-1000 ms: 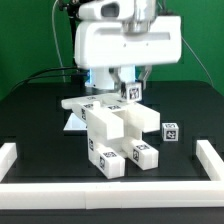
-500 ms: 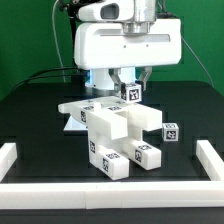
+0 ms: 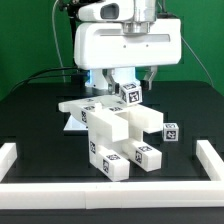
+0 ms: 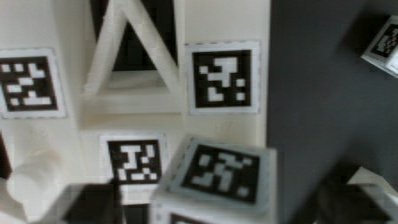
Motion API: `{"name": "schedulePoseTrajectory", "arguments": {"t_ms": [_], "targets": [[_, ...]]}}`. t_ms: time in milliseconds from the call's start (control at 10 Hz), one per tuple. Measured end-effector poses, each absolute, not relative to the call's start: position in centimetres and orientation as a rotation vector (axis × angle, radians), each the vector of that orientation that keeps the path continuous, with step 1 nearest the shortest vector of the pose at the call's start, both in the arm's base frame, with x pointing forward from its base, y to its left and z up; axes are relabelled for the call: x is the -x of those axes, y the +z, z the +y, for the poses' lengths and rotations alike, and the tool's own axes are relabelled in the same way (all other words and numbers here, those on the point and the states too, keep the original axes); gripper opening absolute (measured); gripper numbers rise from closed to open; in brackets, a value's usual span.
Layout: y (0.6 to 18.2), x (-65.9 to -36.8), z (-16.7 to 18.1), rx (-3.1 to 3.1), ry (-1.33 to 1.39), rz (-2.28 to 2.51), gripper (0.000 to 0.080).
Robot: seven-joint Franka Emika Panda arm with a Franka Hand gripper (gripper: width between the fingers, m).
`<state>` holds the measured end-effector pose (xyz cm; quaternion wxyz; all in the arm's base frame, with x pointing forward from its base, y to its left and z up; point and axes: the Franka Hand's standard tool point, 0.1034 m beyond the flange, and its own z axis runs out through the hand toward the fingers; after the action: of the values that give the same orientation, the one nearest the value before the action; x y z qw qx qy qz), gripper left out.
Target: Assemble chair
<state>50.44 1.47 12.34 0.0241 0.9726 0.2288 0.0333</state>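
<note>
Claw (image 3: pixel 133 82) hung over the back of the half-built chair (image 3: pixel 118 128), which sat mid-counter (image 3: pixel 40 105) inside the white border rails (image 3: pixel 110 188). A small cube (image 3: pixel 131 93) with a tag was right under the claw, touching the top rear of the chair. It looked tilted, not square to the parts below

The claw was spread, not pinching that cube: fingertips were apart in the exterior view and didn't show in the wrist view. The wrist view only gave white tagged faces up close, with one tag (image 4: pixel 222 172) skewed against the upright tag (image 4: pixel 217 80)

My read: the step in hand was seating that cube on the chair. To do it well you needed to:
- square the cube to its seat before letting go
- press straight down with no side load, since the stack looked easy to shove across the counter
- clear by lifting straight up, no drag

If you released it crooked, it'd likely tip off

A loose cube (image 3: pixel 170 130) lay on the counter to the exterior view's right, near the chair but apart from it, probably the next pick
</note>
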Motion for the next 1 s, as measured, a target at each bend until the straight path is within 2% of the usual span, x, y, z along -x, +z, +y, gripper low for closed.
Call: {"name": "schedulePoseTrajectory", "arguments": {"t_ms": [100, 200, 800, 1000], "targets": [[12.33, -50.44, 1.47, -3.009, 0.103, 0.709, 0.062], [12.31, -50.43, 1.46, -3.009, 0.102, 0.709, 0.064], [12.26, -50.3, 1.45, -3.016, 0.083, 0.701, 0.0649], [12.92, -50.61, 1.58, -3.11, -0.072, 0.597, 0.0649]]}}
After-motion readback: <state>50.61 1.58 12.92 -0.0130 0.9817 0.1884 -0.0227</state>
